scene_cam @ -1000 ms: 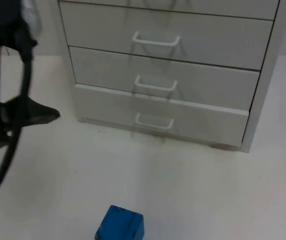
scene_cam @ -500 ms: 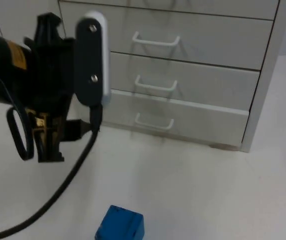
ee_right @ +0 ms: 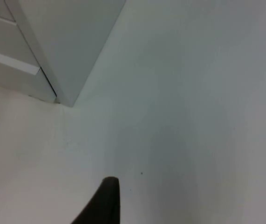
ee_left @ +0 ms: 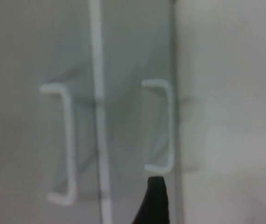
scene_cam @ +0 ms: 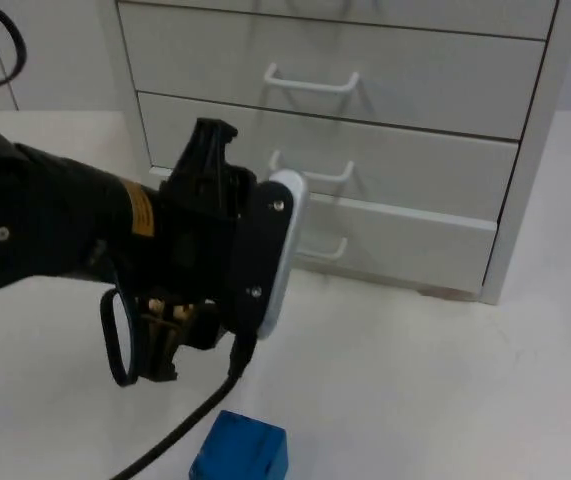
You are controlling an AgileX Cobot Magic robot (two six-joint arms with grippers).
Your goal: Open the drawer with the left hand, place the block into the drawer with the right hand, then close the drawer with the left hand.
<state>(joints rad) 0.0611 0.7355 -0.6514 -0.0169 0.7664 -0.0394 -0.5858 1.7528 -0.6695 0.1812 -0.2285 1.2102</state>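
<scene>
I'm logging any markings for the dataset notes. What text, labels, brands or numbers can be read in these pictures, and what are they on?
No text can be read.
Yellow label on the left arm: print too blurred to read.
White drawer unit, its handles and the blue block: no visible markings.

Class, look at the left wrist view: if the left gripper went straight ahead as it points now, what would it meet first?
Most likely the bottom drawer's handle, right ahead of the left gripper's fingertip; how far off it lies is unclear.
</scene>
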